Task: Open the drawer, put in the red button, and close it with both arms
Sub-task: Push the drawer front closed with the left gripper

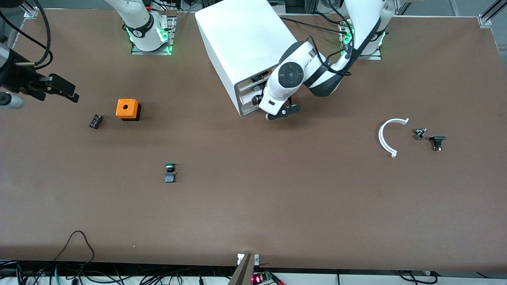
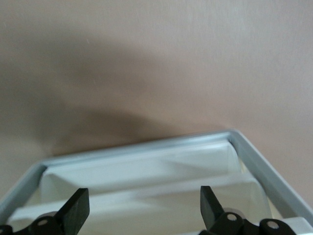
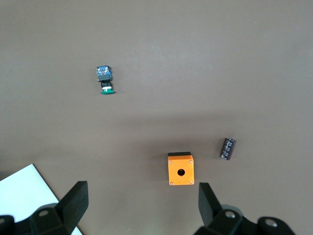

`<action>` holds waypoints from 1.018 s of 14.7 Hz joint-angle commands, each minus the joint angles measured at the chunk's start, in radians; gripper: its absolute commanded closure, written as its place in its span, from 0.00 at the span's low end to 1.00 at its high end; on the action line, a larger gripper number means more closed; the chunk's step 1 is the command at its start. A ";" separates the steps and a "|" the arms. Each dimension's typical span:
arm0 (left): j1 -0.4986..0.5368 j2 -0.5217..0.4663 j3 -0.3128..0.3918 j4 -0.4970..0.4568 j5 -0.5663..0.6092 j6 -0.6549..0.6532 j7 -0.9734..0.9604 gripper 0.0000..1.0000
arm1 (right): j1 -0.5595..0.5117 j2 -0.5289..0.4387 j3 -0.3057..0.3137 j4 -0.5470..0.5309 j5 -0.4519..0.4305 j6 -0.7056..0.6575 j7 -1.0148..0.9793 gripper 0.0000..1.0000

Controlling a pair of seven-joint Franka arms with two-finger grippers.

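The white cabinet [image 1: 245, 39] stands at the table's back middle, its drawer fronts [image 1: 253, 93] facing the front camera. My left gripper [image 1: 283, 112] is right at those fronts. In the left wrist view it [image 2: 144, 208] is open and empty, in front of the white drawer fronts with a grey rim [image 2: 137, 149] around them. I cannot tell which of the stacked drawers it is at, or whether any is pulled out. The red button is not in view. My right gripper [image 1: 65, 91] is open and empty, held in the air at the right arm's end of the table [image 3: 142, 205].
A green-capped button [image 1: 170, 173] [image 3: 104, 81] lies nearer the front camera. An orange box [image 1: 127, 109] [image 3: 181, 169] and a black cylinder [image 1: 96, 121] [image 3: 227, 148] lie below the right gripper. A white arc [image 1: 386, 136] and two small black parts [image 1: 437, 142] lie toward the left arm's end.
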State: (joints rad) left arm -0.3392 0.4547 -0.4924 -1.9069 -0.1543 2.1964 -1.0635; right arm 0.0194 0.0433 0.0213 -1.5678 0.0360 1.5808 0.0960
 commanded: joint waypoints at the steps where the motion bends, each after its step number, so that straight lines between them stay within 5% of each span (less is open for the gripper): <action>1: 0.002 -0.034 -0.029 -0.032 0.024 -0.003 -0.043 0.00 | 0.013 0.040 0.008 0.066 -0.014 -0.021 -0.007 0.00; 10: 0.015 -0.041 -0.034 -0.026 0.030 -0.007 -0.015 0.00 | 0.013 0.041 0.005 0.068 -0.028 -0.010 -0.004 0.00; 15: 0.208 -0.079 -0.026 0.095 0.179 -0.209 0.262 0.00 | 0.013 0.043 0.006 0.068 -0.054 -0.010 -0.012 0.00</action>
State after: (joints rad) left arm -0.2304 0.4075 -0.5090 -1.8668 -0.0389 2.0942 -0.9307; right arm 0.0297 0.0762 0.0262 -1.5243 -0.0057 1.5813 0.0960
